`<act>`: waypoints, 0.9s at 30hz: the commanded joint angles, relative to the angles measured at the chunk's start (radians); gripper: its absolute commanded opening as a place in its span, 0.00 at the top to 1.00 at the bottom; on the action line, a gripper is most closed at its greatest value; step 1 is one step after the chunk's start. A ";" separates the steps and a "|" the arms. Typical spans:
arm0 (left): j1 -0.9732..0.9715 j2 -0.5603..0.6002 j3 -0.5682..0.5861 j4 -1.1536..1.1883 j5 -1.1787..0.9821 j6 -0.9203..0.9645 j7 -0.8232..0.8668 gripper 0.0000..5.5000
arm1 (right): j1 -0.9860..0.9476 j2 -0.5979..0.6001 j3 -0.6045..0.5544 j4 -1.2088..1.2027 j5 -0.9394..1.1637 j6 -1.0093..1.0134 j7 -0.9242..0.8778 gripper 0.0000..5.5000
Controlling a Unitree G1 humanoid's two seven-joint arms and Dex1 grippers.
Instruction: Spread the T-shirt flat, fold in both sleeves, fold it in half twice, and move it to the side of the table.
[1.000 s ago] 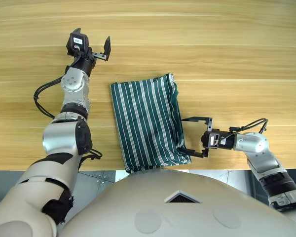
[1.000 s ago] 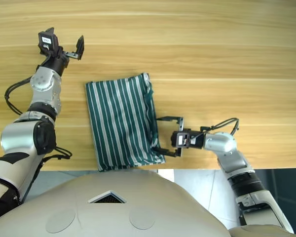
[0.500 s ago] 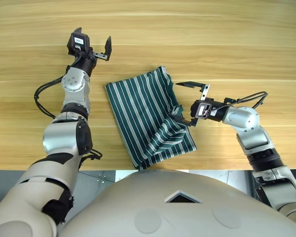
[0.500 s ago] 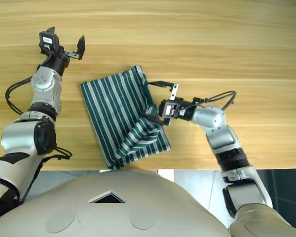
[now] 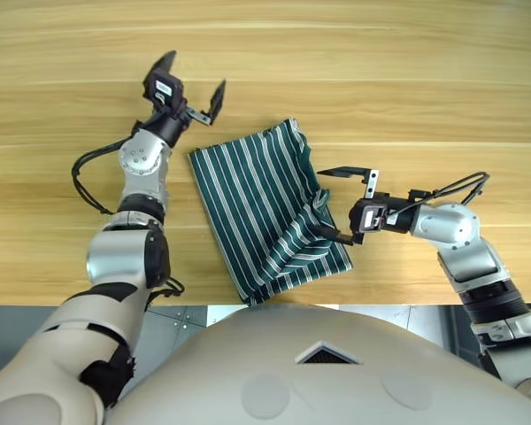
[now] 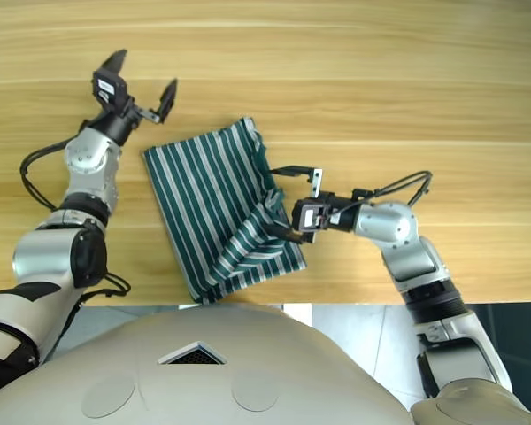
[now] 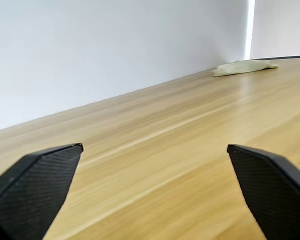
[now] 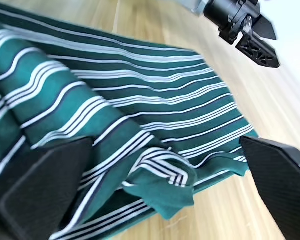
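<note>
The T-shirt (image 5: 261, 208), dark green with white stripes, lies folded in a slanted rectangle near the table's front edge. Its right side is rumpled into raised folds (image 8: 155, 175). My right gripper (image 5: 351, 205) stands open at that rumpled right edge, its lower finger touching the cloth and its upper finger off to the side over bare wood. My left gripper (image 5: 192, 80) hangs open over the table just beyond the shirt's far left corner, holding nothing; its black fingertips (image 7: 37, 175) frame bare wood.
The wooden table (image 5: 398, 80) stretches wide to the back and right. Its front edge (image 5: 398, 305) runs just below the shirt. A small pale object (image 7: 242, 67) lies far off on the table by a white wall.
The right gripper pushed the shirt's right side up and left, turning and rumpling it, then drew back a little to the right. The left gripper shifted right, closer to the shirt's far corner.
</note>
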State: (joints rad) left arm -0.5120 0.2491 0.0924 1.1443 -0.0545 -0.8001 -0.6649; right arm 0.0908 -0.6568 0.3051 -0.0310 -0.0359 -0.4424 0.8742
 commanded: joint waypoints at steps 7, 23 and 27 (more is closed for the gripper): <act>0.259 0.126 -0.195 -0.439 -0.116 -0.059 -0.486 0.03 | -0.003 -0.004 0.018 0.042 -0.086 0.013 -0.038 0.02; 0.022 0.251 -0.590 -0.098 0.927 0.070 0.616 0.03 | 0.044 -0.045 0.043 -0.010 -0.127 0.033 -0.021 0.02; 0.000 0.236 -0.681 -0.023 0.956 0.055 0.687 0.03 | 0.059 -0.069 0.038 -0.033 -0.135 0.047 -0.028 0.02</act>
State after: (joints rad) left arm -0.5775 0.4817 -0.5105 1.0268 0.8201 -0.7985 0.0481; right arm 0.1406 -0.6991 0.3483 -0.0514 -0.1480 -0.4156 0.8390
